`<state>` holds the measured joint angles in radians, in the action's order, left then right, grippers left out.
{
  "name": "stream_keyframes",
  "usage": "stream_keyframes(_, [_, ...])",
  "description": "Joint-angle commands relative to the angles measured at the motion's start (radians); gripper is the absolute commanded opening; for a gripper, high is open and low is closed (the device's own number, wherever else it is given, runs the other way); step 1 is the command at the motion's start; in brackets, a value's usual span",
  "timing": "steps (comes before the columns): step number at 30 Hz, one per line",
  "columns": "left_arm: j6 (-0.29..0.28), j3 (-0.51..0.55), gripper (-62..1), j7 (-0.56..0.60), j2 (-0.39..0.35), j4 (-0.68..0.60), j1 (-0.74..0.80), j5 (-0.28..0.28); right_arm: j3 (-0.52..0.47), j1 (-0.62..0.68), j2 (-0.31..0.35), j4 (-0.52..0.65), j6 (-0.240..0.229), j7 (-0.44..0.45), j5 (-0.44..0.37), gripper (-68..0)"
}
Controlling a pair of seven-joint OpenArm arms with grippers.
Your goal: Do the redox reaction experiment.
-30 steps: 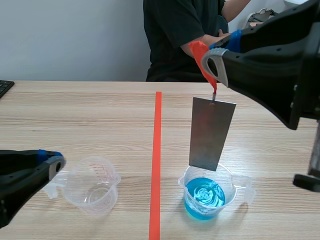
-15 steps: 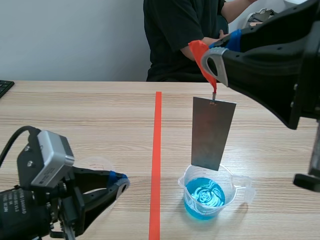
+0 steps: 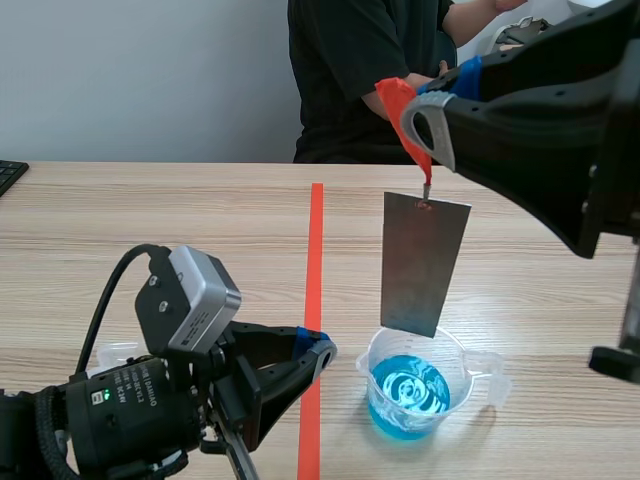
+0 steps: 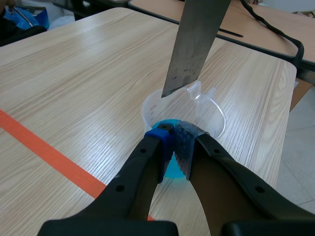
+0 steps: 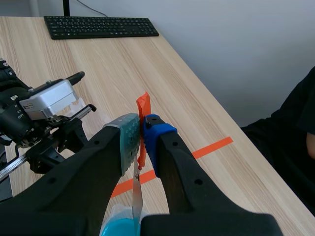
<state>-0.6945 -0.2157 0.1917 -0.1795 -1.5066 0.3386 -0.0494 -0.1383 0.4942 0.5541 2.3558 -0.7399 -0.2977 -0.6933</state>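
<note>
Metal plate above beaker; left pincer just left of beaker.

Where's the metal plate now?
Scene view: the metal plate hangs by an orange tab from the right gripper, right of the tape line, above the blue-liquid beaker.

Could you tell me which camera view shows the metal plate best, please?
The scene view: the whole plate hangs from an orange tab in the right gripper, above the beaker. The left wrist view shows only its lower part; the right wrist view sees it edge-on.

Beaker: clear, upright, blue liquid inside.
Metal plate: grey, upright, hanging by orange tab over its mouth.
</note>
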Motion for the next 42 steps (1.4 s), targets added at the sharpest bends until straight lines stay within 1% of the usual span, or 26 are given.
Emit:
stream_keyframes(1, [-0.002,0.001,-56.6,0.015,0.002,-0.015,0.007,0.011,-0.01,-0.007,0.0,0.005,-0.006,0.011,-0.015,-66.0])
stream_keyframes(16, [-0.002,0.005,-56.7,0.019,-0.003,-0.018,0.011,0.011,-0.01,-0.007,0.0,0.005,-0.006,0.011,-0.018,-66.0])
stream_keyframes(20, [-0.002,0.032,-56.7,0.023,-0.018,-0.026,0.031,0.035,-0.01,-0.007,0.0,0.005,-0.006,0.011,-0.018,-66.0])
stream_keyframes(25, [-0.002,0.096,-56.7,0.03,-0.041,-0.103,0.112,0.038,-0.01,-0.007,0.0,0.005,-0.006,0.011,-0.018,-66.0])
stream_keyframes(30, [-0.002,0.188,-56.7,0.031,-0.067,-0.209,0.22,0.04,-0.01,-0.007,0.0,0.005,-0.006,0.011,-0.018,-66.0])
stream_keyframes(35, [-0.002,0.314,-56.7,0.037,-0.073,-0.319,0.343,0.105,-0.01,-0.007,0.0,0.005,-0.006,0.011,-0.018,-66.0])
stream_keyframes(38, [-0.002,0.404,-56.7,0.038,-0.073,-0.386,0.424,0.161,-0.01,-0.006,0.0,0.005,-0.006,0.008,-0.018,-66.0])
stream_keyframes(42, [-0.002,0.52,-56.7,0.052,-0.073,-0.467,0.521,0.222,-0.01,-0.006,0.0,0.005,-0.006,0.008,-0.019,-66.0])
